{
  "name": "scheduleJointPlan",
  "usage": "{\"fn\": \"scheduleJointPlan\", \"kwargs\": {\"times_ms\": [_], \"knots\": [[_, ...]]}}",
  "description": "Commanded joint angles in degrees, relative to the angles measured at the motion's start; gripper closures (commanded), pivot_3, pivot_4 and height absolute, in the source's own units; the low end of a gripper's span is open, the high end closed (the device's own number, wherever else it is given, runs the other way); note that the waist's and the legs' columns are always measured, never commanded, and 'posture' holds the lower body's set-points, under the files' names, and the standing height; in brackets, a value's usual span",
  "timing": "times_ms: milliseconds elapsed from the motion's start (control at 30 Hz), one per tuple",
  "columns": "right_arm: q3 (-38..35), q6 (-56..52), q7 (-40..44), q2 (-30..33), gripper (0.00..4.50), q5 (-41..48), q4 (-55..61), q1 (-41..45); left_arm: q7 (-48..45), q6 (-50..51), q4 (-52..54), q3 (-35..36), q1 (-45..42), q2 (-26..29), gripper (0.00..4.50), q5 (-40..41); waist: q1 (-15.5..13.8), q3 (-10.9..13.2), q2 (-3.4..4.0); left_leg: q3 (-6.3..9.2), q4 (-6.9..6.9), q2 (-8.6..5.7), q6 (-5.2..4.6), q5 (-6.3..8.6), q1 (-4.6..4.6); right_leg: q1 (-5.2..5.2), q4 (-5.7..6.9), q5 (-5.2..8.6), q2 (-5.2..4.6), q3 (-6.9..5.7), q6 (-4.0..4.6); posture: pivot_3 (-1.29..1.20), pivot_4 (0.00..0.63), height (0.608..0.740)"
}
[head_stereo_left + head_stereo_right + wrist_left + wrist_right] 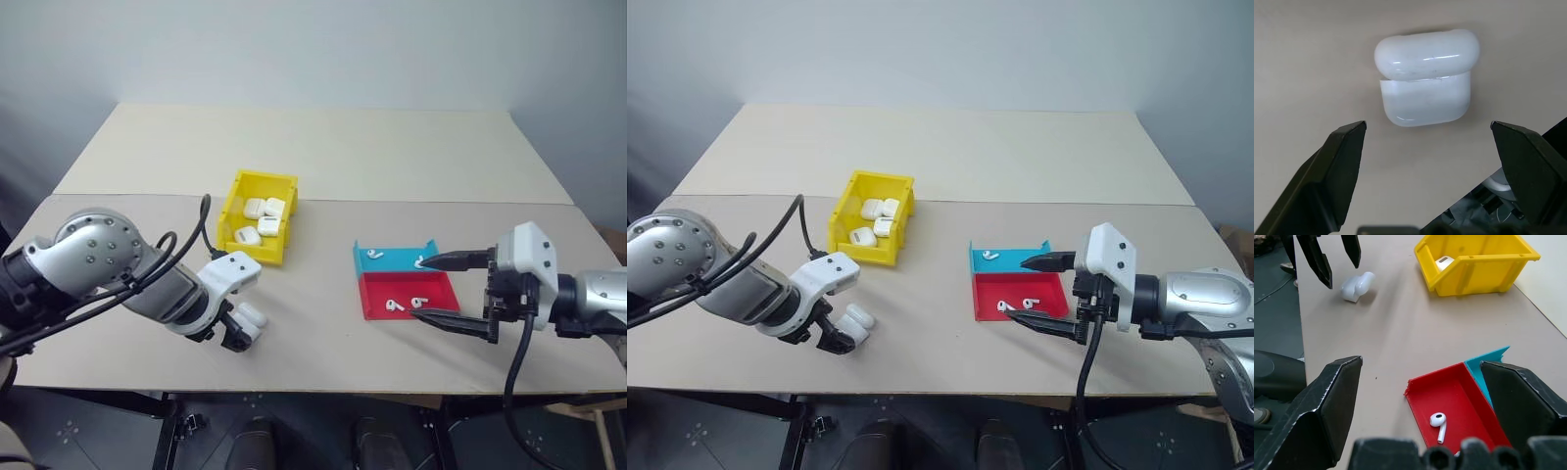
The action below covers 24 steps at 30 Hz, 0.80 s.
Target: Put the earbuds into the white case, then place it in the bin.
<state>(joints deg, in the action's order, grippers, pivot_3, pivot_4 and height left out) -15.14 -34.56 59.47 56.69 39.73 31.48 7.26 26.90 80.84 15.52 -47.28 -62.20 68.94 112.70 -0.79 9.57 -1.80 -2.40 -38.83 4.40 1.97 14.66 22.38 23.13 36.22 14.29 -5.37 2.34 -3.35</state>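
Your left gripper (1427,137) points steeply down near the front edge of the table (323,147), fingers spread wide with nothing between them. The white case (1426,76) lies on the tabletop just past the fingertips, lid ajar, apart from both fingers.

Your right gripper (436,289) hangs over the near side of the teal-and-red tray (407,294), jaws at full spread, holding nothing. The upper finger reaches toward the teal half, the lower finger along the front of the red half.

The earbuds: one (1439,423) lies in the red compartment, stem toward the right. Another (990,255) rests in the teal compartment. Further small white pieces in the tray, too small to call.

The bin (257,217) stands behind the left gripper, well apart from the tray. Several white cases (265,213) already sit inside it.
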Motion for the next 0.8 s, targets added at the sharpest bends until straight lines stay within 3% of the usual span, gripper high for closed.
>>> {"fn": "scheduleJointPlan", "kwargs": {"times_ms": [33,700,800], "knots": [[-3.10,-0.31,-0.07,0.45,0.00,1.79,1.76,-0.80,0.47,-2.17,1.99,-0.79,-0.22,-0.43,0.08,0.30,-0.01,0.00,0.00,0.00,0.00,0.00,0.00,0.00,0.00,0.00,0.00,0.00,0.00,0.00,0.00,0.00,0.150,0.740],[-2.83,0.32,0.54,0.64,0.00,1.83,1.65,-1.60,6.34,-5.53,1.75,-2.86,2.13,-2.87,0.08,0.30,0.00,0.01,-0.01,0.01,0.00,0.00,0.00,0.00,0.00,0.00,-0.01,0.00,0.00,0.00,0.00,0.00,0.150,0.740],[-3.03,0.71,0.86,0.46,0.00,1.65,1.53,-2.01,7.62,-6.16,1.85,-2.64,2.73,-3.50,0.68,0.30,-0.01,0.01,-0.02,0.01,-0.01,0.00,0.00,0.00,0.00,-0.01,-0.01,0.00,0.00,0.00,-0.01,0.00,0.150,0.740]]}}
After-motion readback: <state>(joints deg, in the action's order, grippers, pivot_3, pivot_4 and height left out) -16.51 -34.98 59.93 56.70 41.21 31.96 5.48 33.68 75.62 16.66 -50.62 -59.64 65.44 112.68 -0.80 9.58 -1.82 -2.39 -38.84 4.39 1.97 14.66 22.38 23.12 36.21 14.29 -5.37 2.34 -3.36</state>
